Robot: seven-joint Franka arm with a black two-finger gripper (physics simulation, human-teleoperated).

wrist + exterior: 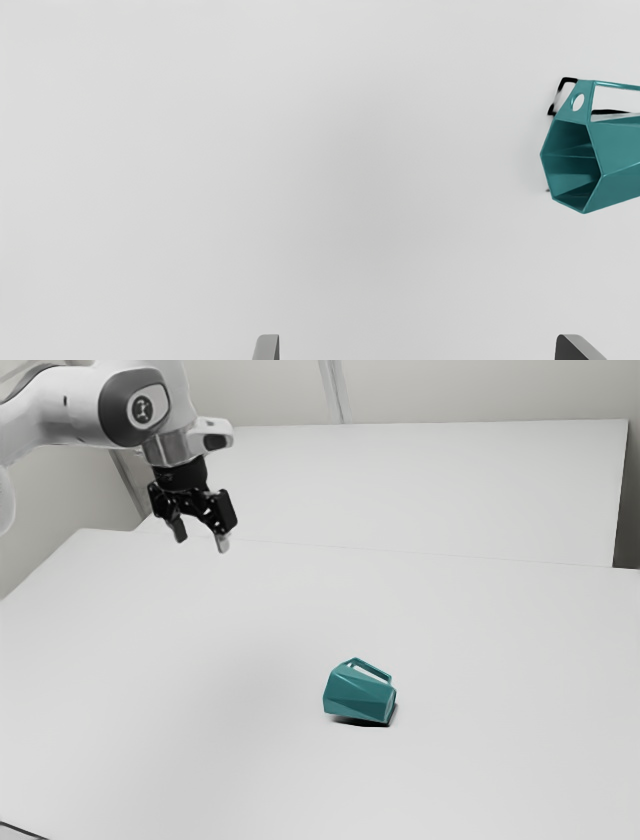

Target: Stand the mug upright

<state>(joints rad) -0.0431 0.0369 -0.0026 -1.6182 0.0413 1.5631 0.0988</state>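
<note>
High above the table, at the exterior view's upper left, my gripper (201, 542) hangs open with nothing between its fingers. The teal faceted mug (358, 695) lies on its side on the table, lower down and toward the exterior view's right of the gripper, with its handle on the upper side. In the wrist view the mug (617, 150) is partly cut off by the picture's edge, and its hollow mouth faces inward. The two fingertips of the gripper (417, 347) stand wide apart there, away from the mug.
A wide white table (200, 690) lies under the arm and the mug. Behind it stands a pale raised panel or surface (420, 485). A thin dark line crosses the exterior view's lower left corner.
</note>
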